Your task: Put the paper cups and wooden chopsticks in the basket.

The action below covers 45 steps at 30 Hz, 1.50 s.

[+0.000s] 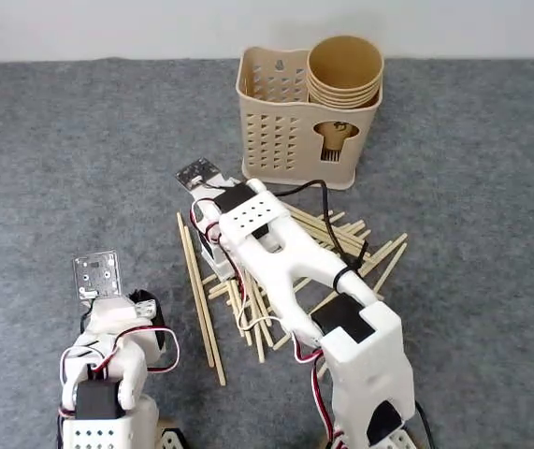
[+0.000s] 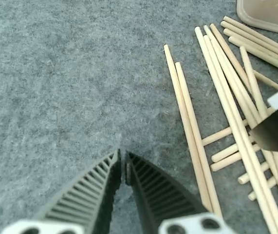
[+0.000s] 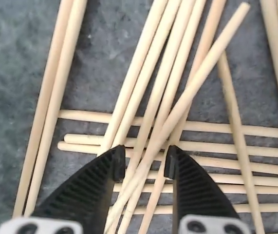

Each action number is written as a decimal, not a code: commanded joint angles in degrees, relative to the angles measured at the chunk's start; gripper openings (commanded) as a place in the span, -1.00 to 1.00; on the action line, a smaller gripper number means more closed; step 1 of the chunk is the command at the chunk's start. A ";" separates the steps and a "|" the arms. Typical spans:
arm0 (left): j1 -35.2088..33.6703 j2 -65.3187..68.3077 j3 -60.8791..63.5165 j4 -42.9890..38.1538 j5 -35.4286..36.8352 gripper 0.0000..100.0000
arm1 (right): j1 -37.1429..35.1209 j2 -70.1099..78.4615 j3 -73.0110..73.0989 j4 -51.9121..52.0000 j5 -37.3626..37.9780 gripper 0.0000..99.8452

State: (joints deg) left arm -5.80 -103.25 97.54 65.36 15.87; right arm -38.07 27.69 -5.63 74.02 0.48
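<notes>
The right gripper (image 3: 143, 161) is hanging spread over the heap of wooden chopsticks (image 3: 202, 80), one of them lying slantwise between its jaws. The left gripper (image 2: 123, 165) is hovering with its fingers (image 2: 158, 190) pressed almost together, pinching nothing, above the grey carpet (image 2: 56, 73) beside the heap. From above, the paper cups (image 1: 345, 65) are sitting stacked inside the basket (image 1: 276, 140), and the chopsticks are lying scattered just before it, under the right arm (image 1: 295, 262)

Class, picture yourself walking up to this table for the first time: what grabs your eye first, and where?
A tangle of wooden chopsticks strewn across the middle of the grey table, with the right gripper open directly over them. Behind stands the beige basket, a stack of paper cups already nested in one end.
</notes>
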 commanded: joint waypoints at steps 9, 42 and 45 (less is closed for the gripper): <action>-0.09 -0.79 -1.10 0.18 -0.26 -0.97 | -0.22 0.66 0.35 -0.13 2.37 -0.98; -0.09 -0.79 -1.10 0.18 -0.26 -0.97 | -0.22 -42.95 -6.15 17.10 4.66 -0.98; -0.09 -0.79 -1.10 0.18 -0.26 -0.97 | 1.45 -46.11 -6.15 11.21 4.57 -0.98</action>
State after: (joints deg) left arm -5.80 -103.25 97.54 65.36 15.87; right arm -38.15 -13.63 -8.70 90.20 4.62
